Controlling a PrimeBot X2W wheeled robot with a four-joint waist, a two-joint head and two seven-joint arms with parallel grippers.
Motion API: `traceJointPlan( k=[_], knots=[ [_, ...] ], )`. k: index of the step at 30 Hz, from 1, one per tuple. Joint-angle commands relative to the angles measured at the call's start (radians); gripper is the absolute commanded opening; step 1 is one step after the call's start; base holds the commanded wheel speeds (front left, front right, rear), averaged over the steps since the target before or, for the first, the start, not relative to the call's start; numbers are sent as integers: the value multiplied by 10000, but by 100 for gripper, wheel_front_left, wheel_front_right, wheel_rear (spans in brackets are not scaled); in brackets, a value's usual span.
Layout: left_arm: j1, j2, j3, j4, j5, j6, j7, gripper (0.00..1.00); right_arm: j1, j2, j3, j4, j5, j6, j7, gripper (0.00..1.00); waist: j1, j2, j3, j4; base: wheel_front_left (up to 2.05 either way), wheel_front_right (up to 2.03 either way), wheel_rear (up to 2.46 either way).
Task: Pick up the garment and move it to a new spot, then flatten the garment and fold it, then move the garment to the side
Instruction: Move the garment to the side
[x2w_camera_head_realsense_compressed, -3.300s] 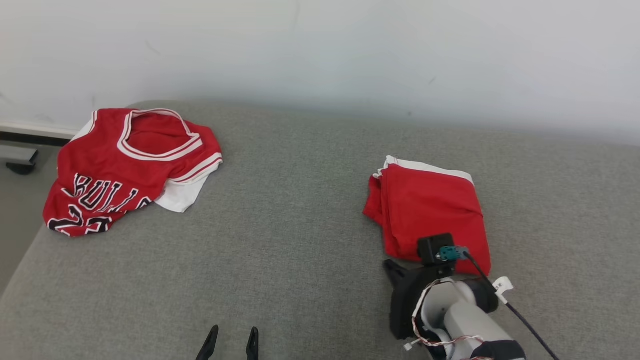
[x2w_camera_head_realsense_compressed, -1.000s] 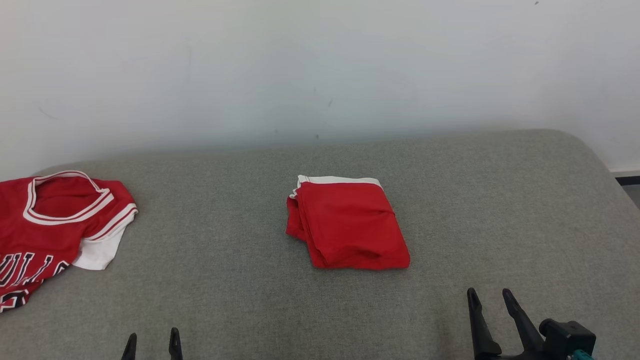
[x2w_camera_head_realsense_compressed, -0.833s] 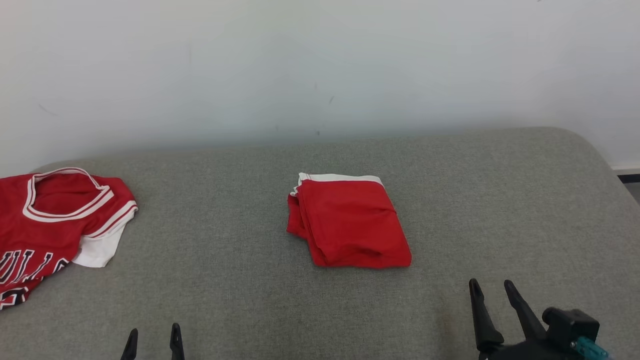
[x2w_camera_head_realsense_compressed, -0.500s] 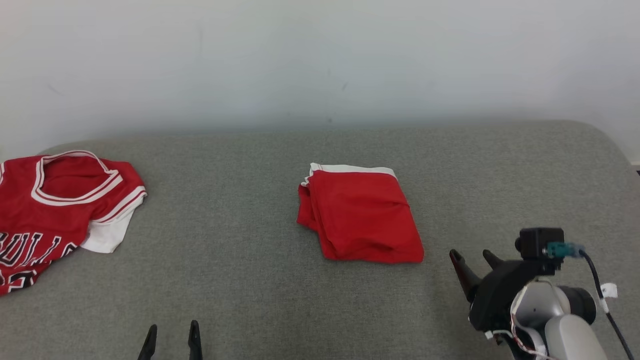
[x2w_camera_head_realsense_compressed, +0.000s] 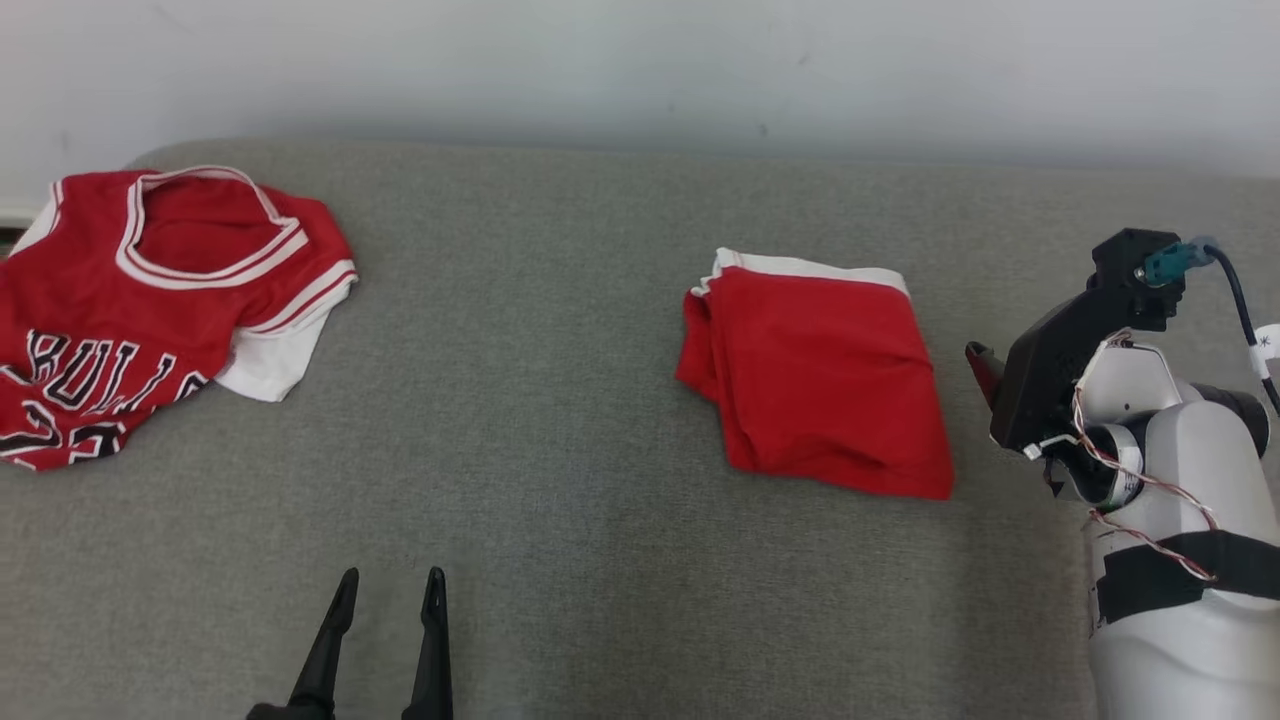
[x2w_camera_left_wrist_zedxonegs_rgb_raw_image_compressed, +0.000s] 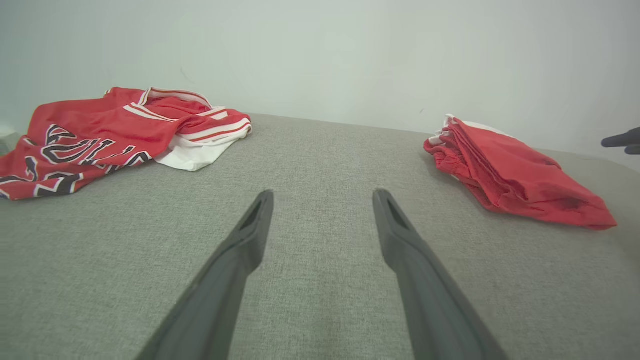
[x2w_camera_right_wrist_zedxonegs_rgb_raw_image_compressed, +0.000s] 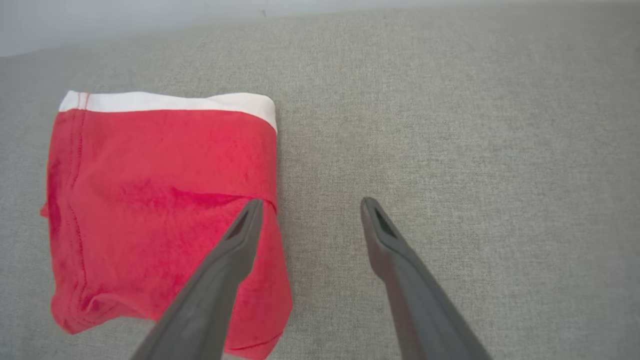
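Lying folded at centre right of the head view, the garment (x2w_camera_head_realsense_compressed: 820, 380) is gripped by nothing; the right gripper (x2w_camera_right_wrist_zedxonegs_rgb_raw_image_compressed: 310, 210), spread and empty like the left gripper (x2w_camera_head_realsense_compressed: 390, 578), has been raised to its right edge, so the move aside is judged next

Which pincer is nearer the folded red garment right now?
Right. The right pincer hangs open at the right edge of the folded red garment. The left pincer, also open, is well off to the garment's front left.
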Motion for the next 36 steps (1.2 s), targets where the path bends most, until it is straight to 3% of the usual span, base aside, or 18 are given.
traceJointPlan(
  k=[1, 9, 17, 18, 20, 28, 36],
  knots=[
    [-174, -9, -46, -106, 18, 16, -34, 100, -293, 99, -225, 285, -148, -16, 138, 100, -4, -3, 793, 820, 0, 0, 0],
    [-463, -11, -34, -350, -29, -3, -32, 100, -1173, 295, -692, 1536, -972, -16, 837, 100, -4, -3, 1303, 1251, 0, 0, 0],
    [-777, -9, -120, -389, -170, 74, -34, 100, -1209, 526, -988, 2484, -1475, -16, 1031, 100, -4, -3, 1748, 1265, 0, 0, 0],
    [-822, -9, -102, -382, -174, 77, -34, 100, -1215, 565, -930, 2582, -1438, -16, 1058, 50, -4, -3, 1793, 1225, 0, 0, 0],
    [-876, -11, -81, -353, -150, 61, -34, 100, -1243, 617, -660, 2728, -1359, -16, 1081, 0, -4, -3, 1842, 1124, 0, 0, 0],
    [-980, -8, 147, -359, 67, -41, -32, 100, -1421, 95, 489, 2453, -853, -20, 1194, 0, -4, -3, 1761, 356, 0, 0, 0],
    [-1095, -4, 407, -591, 423, -200, -34, 100, -1520, -1000, 2296, 1583, 145, -20, 1467, 0, -4, -3, 1827, -1197, 0, 0, 0]
  ],
)
